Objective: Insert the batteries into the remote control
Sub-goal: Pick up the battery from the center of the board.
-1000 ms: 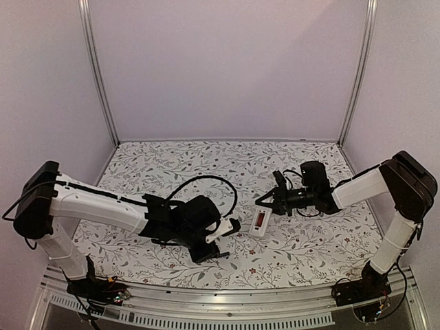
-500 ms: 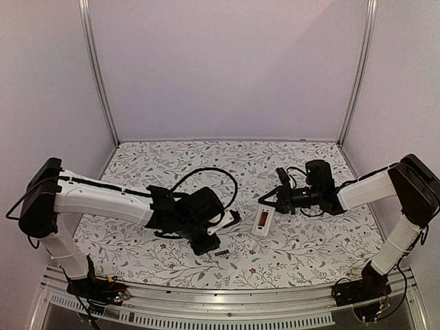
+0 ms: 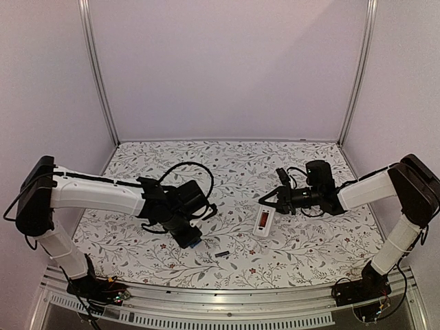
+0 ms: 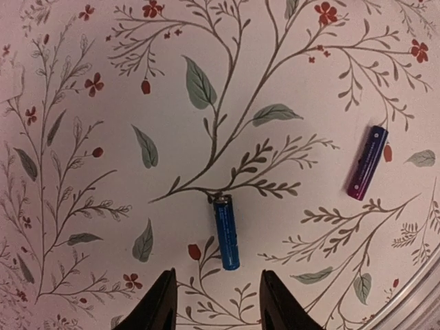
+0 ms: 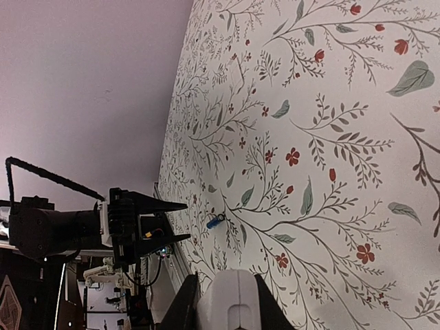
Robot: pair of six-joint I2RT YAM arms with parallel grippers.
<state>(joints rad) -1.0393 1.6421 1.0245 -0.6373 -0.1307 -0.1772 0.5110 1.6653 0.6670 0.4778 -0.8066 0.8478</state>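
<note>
The bright blue battery [image 4: 225, 232] lies flat on the floral table, just ahead of my left gripper [image 4: 216, 276]. That gripper is open, its fingertips [image 4: 167, 292] either side of the battery's near end, not touching it. The dark battery [image 4: 366, 163] lies to the right of it, also visible in the top view [image 3: 221, 254]. The white remote control [image 3: 262, 221] is at centre right. My right gripper [image 5: 227, 280] is shut on its rounded end [image 5: 231, 302]. In the right wrist view the blue battery [image 5: 215, 222] lies beside the left gripper [image 5: 161, 221].
The floral table [image 3: 227, 165] is enclosed by pale walls at the back and both sides. A metal rail [image 3: 227, 302] runs along the near edge, close to the two batteries. Black cables loop over both wrists.
My left gripper has swung left, away from the remote, and now sits over the blue battery. The dark battery has stayed in place. The right arm has hardly moved.
</note>
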